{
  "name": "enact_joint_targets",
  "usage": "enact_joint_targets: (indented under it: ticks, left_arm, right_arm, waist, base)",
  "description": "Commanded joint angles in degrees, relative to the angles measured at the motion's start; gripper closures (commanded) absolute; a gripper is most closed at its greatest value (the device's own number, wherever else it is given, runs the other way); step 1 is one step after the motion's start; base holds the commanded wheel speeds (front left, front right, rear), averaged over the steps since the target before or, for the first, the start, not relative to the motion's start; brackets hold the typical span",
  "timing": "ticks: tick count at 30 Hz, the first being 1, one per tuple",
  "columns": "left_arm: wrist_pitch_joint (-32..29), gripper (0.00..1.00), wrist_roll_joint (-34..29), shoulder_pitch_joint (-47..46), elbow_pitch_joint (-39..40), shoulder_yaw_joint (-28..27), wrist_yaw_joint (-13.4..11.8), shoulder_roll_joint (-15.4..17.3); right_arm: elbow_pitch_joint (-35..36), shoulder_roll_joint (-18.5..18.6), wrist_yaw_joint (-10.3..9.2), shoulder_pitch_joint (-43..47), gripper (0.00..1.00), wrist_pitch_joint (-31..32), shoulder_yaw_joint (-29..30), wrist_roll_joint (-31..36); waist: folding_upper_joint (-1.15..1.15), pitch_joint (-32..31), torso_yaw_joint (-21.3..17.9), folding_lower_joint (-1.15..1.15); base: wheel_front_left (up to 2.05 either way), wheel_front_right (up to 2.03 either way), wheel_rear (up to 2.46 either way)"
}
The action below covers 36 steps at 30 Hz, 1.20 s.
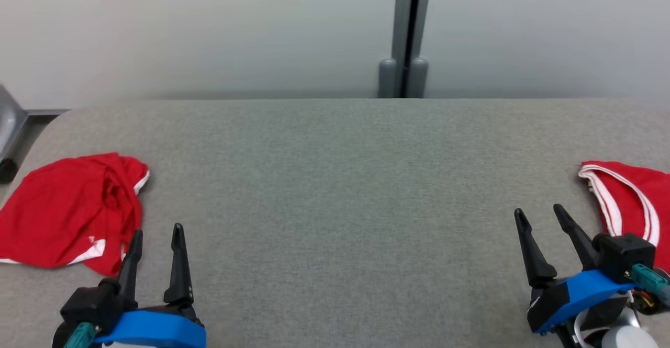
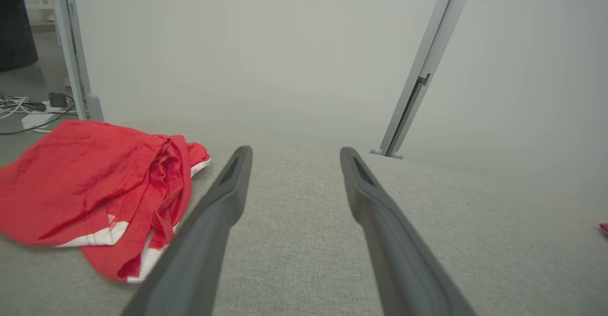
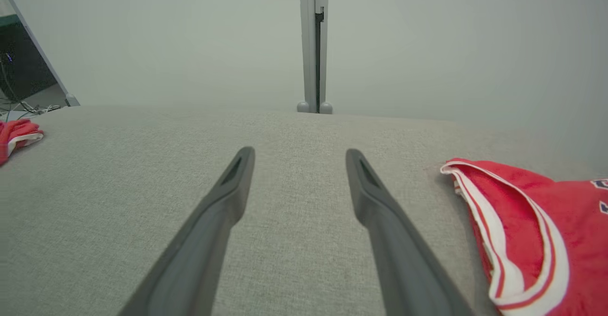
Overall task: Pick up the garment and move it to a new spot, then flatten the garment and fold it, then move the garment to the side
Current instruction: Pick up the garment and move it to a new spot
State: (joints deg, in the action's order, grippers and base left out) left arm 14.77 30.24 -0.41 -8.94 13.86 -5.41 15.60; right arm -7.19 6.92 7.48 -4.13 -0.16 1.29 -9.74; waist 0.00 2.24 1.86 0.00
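Garment (image 1: pixel 636 193) at right — half out of frame, partly behind right gripper (image 1: pixel 539 211)

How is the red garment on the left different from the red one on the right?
The left garment is bunched, with folds heaped along one side; the right garment lies flatter. The left garment has plain white bands at its edge; the right garment has white trim with a red stripe round a curved opening. Both are red with white and lie on the grey surface.
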Motion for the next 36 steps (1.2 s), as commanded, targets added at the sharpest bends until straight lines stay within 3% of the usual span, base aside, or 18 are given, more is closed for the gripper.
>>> enact_joint_targets:
  ticks: [1, 15, 21, 27, 36]
  left_arm:
    - [0.01, 0.00, -0.18, -0.56, 0.10, 0.01, 0.13, -0.04]
    - [0.24, 0.00, 0.61, 0.92, 0.02, -0.91, 0.15, 0.23]
    - [0.32, 0.00, 0.85, 1.43, 0.36, -1.23, -0.02, 0.46]
    - [0.35, 0.00, 1.00, 2.21, 0.87, -1.56, -0.15, 0.67]
    - [-0.06, 0.00, 1.83, 1.51, 1.44, -2.64, -1.10, 0.58]
  right_arm:
    - [0.36, -0.23, 0.03, 1.06, 0.00, -0.30, 0.05, -0.24]
    - [-0.36, -0.74, 0.03, 0.43, 0.00, -2.34, -2.01, -0.45]
    - [-1.13, -1.20, 0.03, -0.36, 0.00, -4.74, -3.36, -0.14]
    - [-2.05, -2.01, 0.03, -0.08, 0.00, -5.18, -3.70, 0.40]
    - [-1.91, -2.00, 0.03, -0.22, 0.00, -4.59, -3.51, 0.83]
  waist:
    - [0.00, 1.01, 1.78, 0.00]
    - [0.00, 0.53, 19.58, 0.00]
    - [0.00, 0.48, 24.84, 0.00]
    - [0.00, 0.75, 27.22, 0.00]
    - [0.00, 1.48, 26.86, 0.00]
  base:
    - [0.00, 0.00, 0.00]
    - [0.00, 0.00, 0.00]
    - [0.00, 0.00, 0.00]
    - [0.00, 0.00, 0.00]
    - [0.00, 0.00, 0.00]
